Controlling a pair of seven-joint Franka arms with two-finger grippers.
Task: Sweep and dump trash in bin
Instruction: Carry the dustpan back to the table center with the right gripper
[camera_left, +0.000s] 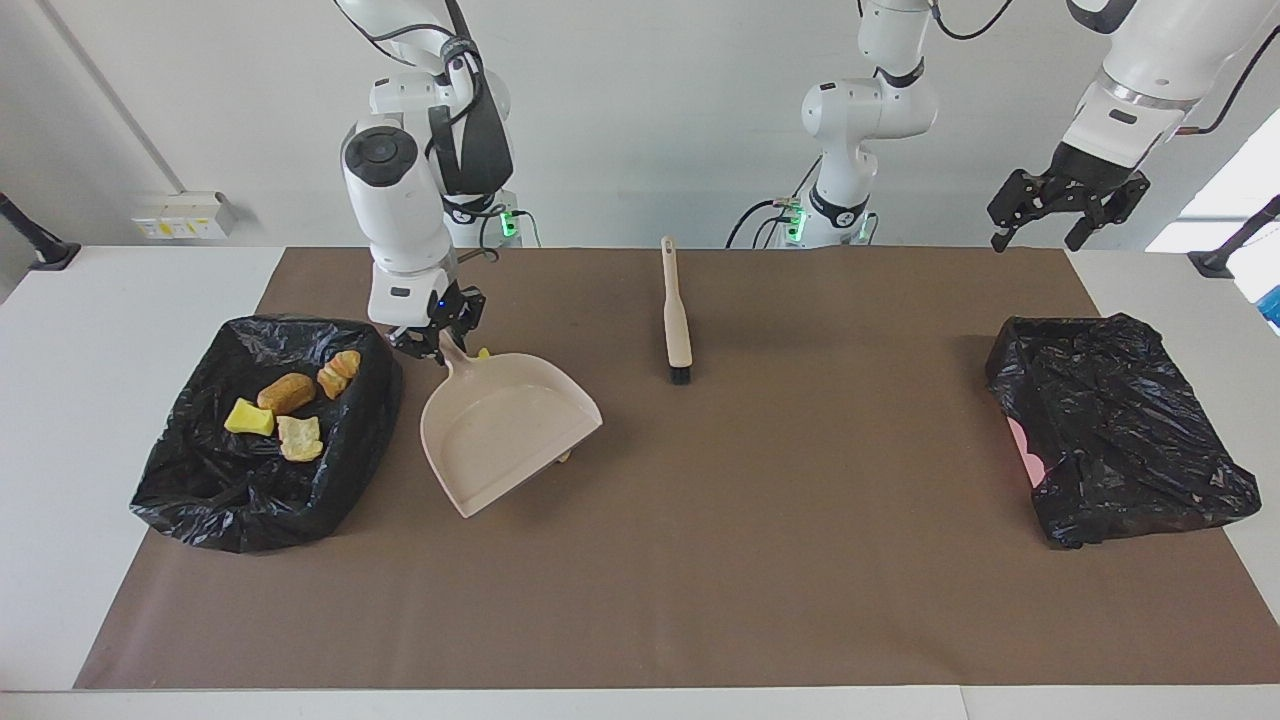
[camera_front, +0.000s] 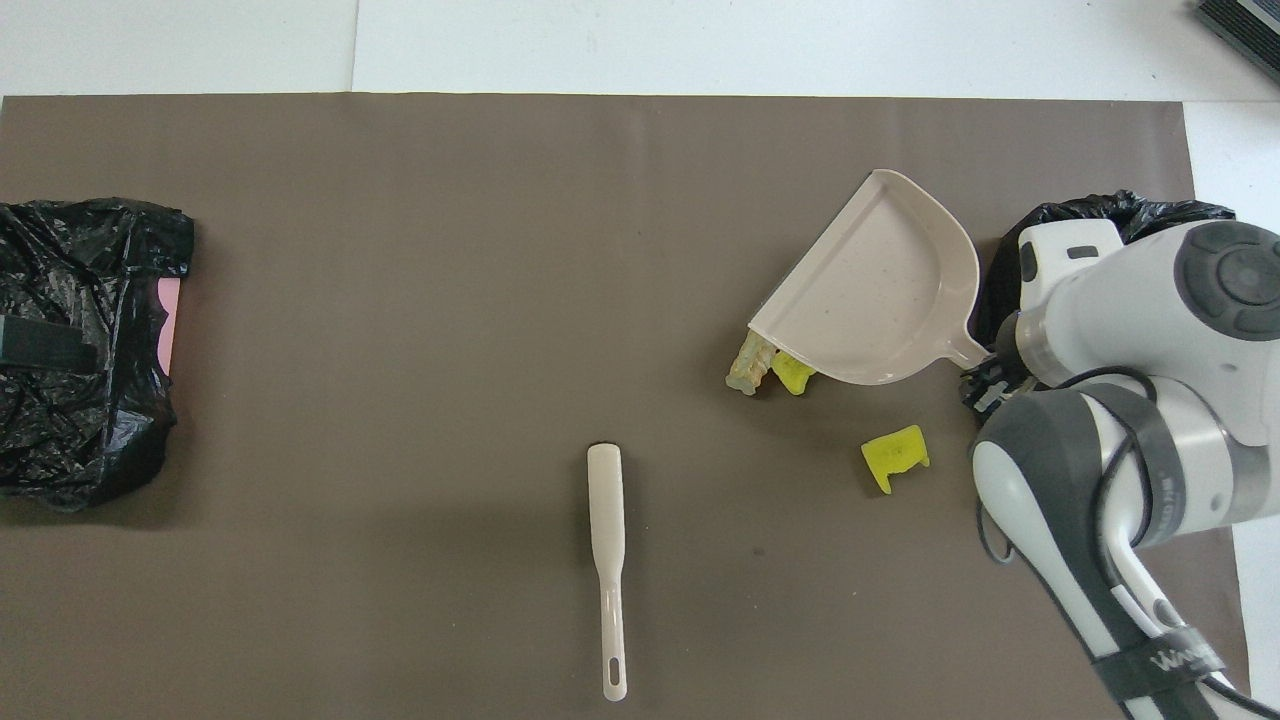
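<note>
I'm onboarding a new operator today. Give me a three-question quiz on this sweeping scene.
1. True or false: the brush is held by a gripper.
2. How many trash pieces lie in the bin at the right arm's end?
3. The right gripper is shut on: A) the dustpan handle B) the brush C) a yellow sponge piece

Key: 1. False; it lies on the mat, and the left gripper waits open in the air. 2. Four. 3. A.
</note>
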